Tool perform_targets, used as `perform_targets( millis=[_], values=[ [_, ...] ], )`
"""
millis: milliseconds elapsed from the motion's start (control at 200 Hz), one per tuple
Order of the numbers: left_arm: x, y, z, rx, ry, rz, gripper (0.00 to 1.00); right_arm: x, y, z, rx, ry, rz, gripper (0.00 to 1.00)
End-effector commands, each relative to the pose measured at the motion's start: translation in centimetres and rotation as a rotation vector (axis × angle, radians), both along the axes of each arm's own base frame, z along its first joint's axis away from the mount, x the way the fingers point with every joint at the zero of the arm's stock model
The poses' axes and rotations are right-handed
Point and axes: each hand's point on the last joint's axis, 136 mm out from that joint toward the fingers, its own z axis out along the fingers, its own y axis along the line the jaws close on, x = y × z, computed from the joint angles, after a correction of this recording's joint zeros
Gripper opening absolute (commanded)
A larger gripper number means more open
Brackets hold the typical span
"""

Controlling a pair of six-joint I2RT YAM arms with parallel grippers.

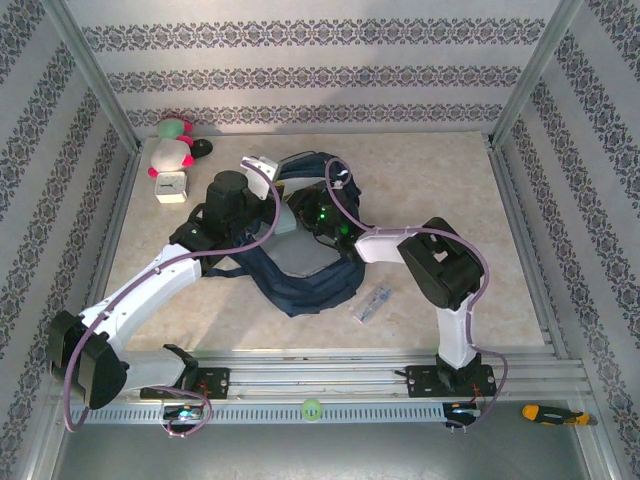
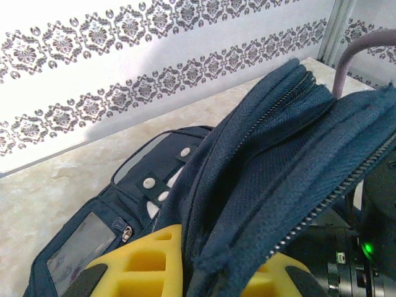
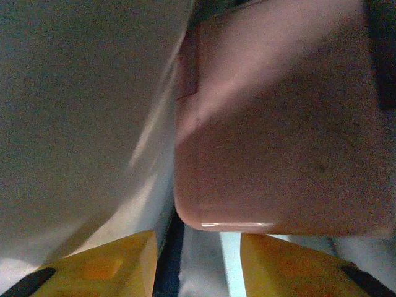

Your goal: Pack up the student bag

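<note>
The left pincer point(image 2: 210, 275) is pressed together on the student bag point(image 1: 305, 285), its yellow fingers point(image 2: 145, 266) pinching the navy zipped rim and holding that edge up off the table point(image 1: 450, 190). The bag lies in the middle of the table, mouth open, with its dark straps trailing out to its left.

Well to the left of the bag, near the back wall, lies a pink, white and green plush toy point(image 1: 172, 148). A small white cube point(image 1: 172, 187) stands just in front of it.

At the bag's right side the right pincer point(image 3: 198, 269) reaches into the open mouth. Its yellow fingers point(image 3: 111, 263) stand partly open, with nothing between the tips. A pink, round-cornered thing point(image 3: 278, 136) sits just beyond them, beside a pale grey surface; what the pink thing is cannot be told.

Just right of the bag's near end a small clear packet point(image 1: 372, 302) lies flat on the table. In front of the bag a green ball point(image 1: 311, 407) rests on the rail. Far to the bag's right, at the near edge, lies an orange-and-black screwdriver point(image 1: 545, 412).
</note>
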Motion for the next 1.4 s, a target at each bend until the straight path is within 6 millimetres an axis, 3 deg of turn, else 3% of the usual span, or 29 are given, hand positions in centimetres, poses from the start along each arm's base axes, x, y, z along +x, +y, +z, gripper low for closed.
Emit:
perform_targets(
  millis=[0,200,450,600,705,884,1014,1244,1394],
  values=[
    [-0.9,-0.3,9.4,-0.13,-0.242,-0.024,0.01,1.2,-3.7,0.4,-0.078,-0.028,-0.113,0.41],
    [-0.8,-0.2,8.5,-0.122,-0.223,-0.019,0.01,-0.3,-4.1,2.8,-0.151,-0.082,-0.077,0.43],
    [-0.8,-0.9,6.7,-0.156,-0.18,-0.042,0.01,-6.5,-2.4,6.3,-0.194,-0.142,0.034,0.51],
    [-0.7,-1.1,6.0,-0.141,-0.185,-0.056,0.01,-9.9,-2.5,7.1,-0.239,-0.144,0.143,0.59],
    [-0.4,-1.4,4.2,-0.081,-0.164,-0.073,0.01,-11.9,-3.3,7.1,-0.276,-0.14,0.211,0.6],
    [0.0,-1.6,0.4,-0.062,-0.095,-0.065,0.0,-15.1,-6.5,7.4,-0.355,-0.1,0.25,0.6],
    [0.4,-0.6,-0.3,-0.076,-0.085,0.005,0.0,-17.4,-10.6,6.4,-0.451,0.011,0.24,0.63],
    [1.2,3.0,-0.8,0.053,-0.082,0.189,0.0,-23.8,-19.1,1.7,-0.673,0.383,0.223,0.65],
    [1.0,3.0,-0.6,0.069,-0.093,0.181,0.0,-27.3,-21.3,-1.4,-0.74,0.554,0.237,0.66]
  ],
)
